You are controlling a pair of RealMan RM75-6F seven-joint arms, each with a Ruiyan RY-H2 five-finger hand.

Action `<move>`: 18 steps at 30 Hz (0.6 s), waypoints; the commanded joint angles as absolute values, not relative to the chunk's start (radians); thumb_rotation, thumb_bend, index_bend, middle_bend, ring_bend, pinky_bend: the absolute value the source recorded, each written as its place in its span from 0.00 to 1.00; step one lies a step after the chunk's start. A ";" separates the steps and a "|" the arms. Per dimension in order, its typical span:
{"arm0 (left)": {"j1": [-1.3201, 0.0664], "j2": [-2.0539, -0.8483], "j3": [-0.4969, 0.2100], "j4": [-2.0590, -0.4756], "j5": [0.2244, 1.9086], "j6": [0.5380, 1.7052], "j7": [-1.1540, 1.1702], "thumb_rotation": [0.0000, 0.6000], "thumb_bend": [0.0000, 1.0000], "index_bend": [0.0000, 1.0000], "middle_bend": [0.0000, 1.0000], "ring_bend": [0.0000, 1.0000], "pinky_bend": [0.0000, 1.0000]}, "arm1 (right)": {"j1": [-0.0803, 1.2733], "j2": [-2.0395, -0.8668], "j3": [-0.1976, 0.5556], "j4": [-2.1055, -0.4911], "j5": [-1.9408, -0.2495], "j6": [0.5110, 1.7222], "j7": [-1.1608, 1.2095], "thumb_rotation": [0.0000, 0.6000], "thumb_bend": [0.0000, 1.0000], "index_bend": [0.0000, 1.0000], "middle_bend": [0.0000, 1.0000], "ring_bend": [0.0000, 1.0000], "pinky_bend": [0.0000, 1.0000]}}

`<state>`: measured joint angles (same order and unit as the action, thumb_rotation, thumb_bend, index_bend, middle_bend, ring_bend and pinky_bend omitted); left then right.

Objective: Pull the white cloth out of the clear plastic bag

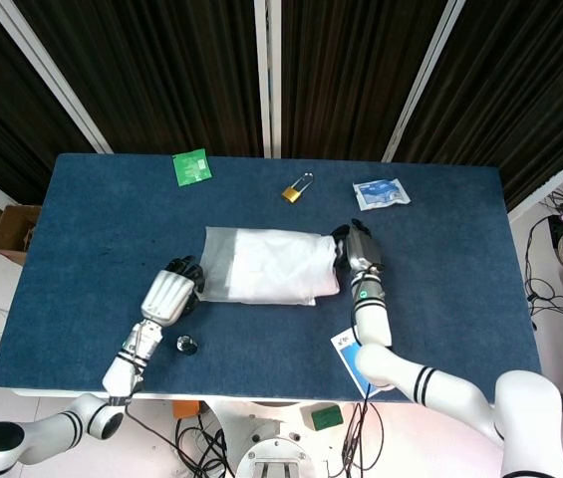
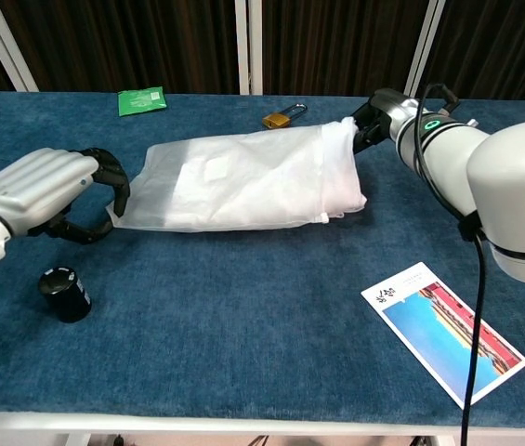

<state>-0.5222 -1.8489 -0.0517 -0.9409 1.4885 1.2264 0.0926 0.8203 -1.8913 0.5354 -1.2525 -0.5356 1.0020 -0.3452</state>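
from above: left robot hand [image 1: 166,295] pinches the clear plastic bag [image 1: 215,261], right robot hand [image 1: 359,252] grips the white cloth [image 1: 276,267] mid-worktop [image 1: 460,249]; padlock [image 1: 295,189] and green packet [image 1: 191,166] behind. chest view: black cap [image 2: 65,294] and postcard [image 2: 443,331] up front.
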 commanded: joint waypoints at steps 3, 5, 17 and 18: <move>-0.503 -1.808 -0.051 -0.954 1.470 1.216 0.106 1.00 0.54 0.72 0.35 0.18 0.27 | 0.766 -1.796 0.501 -1.340 -0.554 0.971 -0.329 1.00 0.54 0.82 0.36 0.04 0.09; -0.497 -1.796 -0.049 -0.957 1.466 1.213 0.108 1.00 0.54 0.72 0.35 0.18 0.26 | 0.749 -1.762 0.497 -1.371 -0.561 0.965 -0.315 1.00 0.54 0.82 0.36 0.04 0.09; -0.456 -1.723 -0.054 -0.954 1.440 1.221 0.110 1.00 0.54 0.72 0.34 0.18 0.26 | 0.640 -1.549 0.476 -1.513 -0.617 0.988 -0.226 1.00 0.54 0.82 0.36 0.04 0.09; -0.453 -1.716 -0.054 -0.954 1.439 1.222 0.111 1.00 0.54 0.72 0.34 0.18 0.26 | 0.633 -1.533 0.472 -1.514 -0.618 0.988 -0.220 1.00 0.54 0.82 0.36 0.04 0.09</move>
